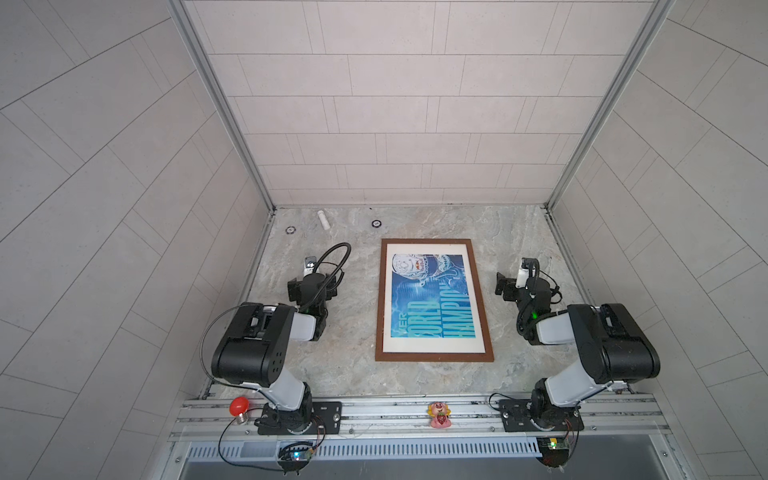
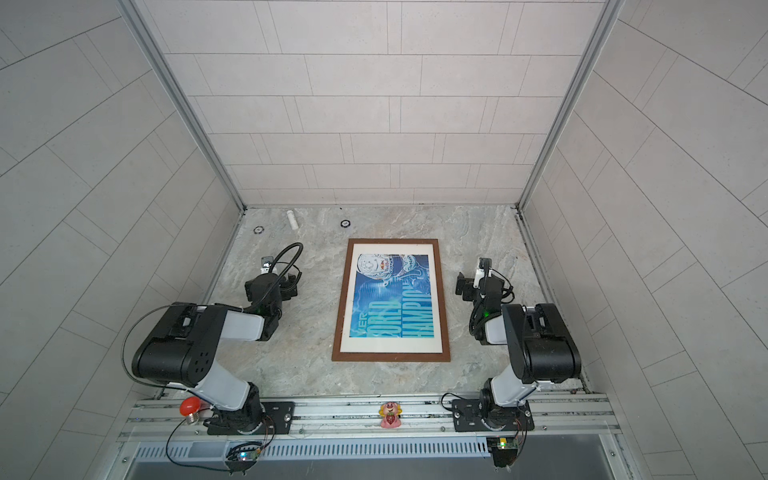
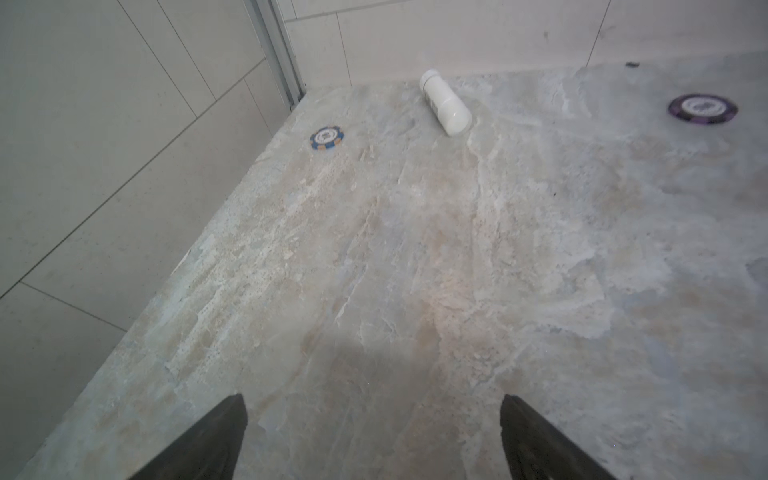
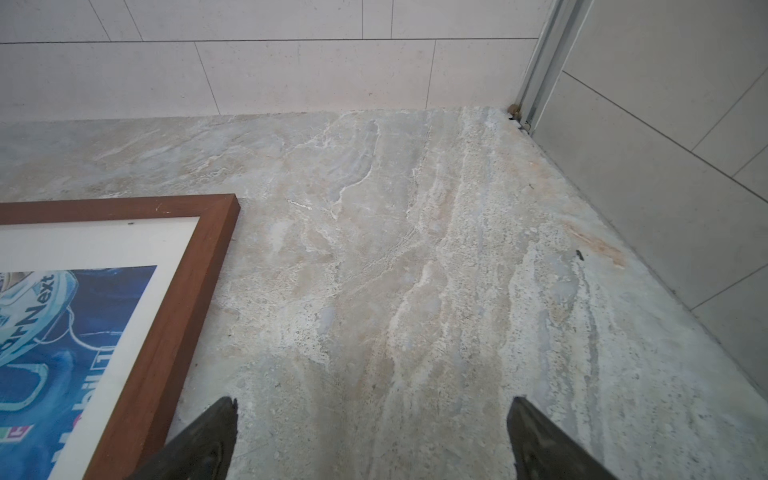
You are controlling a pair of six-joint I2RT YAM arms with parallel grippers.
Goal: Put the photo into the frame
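Observation:
The frame [image 1: 434,356] [image 2: 390,356] of thin dark-brown wood lies flat in the middle of the marbled table in both top views. The photo [image 1: 430,299] [image 2: 392,299] shows face up inside its border, blue with teal lettering, a white helmet and a cream margin. One frame [image 4: 183,299] corner and part of the photo [image 4: 50,332] show in the right wrist view. My left gripper [image 1: 312,286] [image 2: 272,286] [image 3: 374,405] stands open and empty over bare table, left of the frame. On the frame's right, my right gripper [image 1: 525,286] [image 2: 484,286] [image 4: 372,407] is open and empty, just beside the frame's edge.
A white bottle [image 1: 323,219] [image 3: 445,102] lies on its side near the back wall. A blue poker chip [image 1: 290,229] [image 3: 327,138] and a purple one [image 1: 376,223] [image 3: 703,109] lie either side of it. A red bulb [image 1: 238,406] and pink toy [image 1: 439,413] sit on the front rail.

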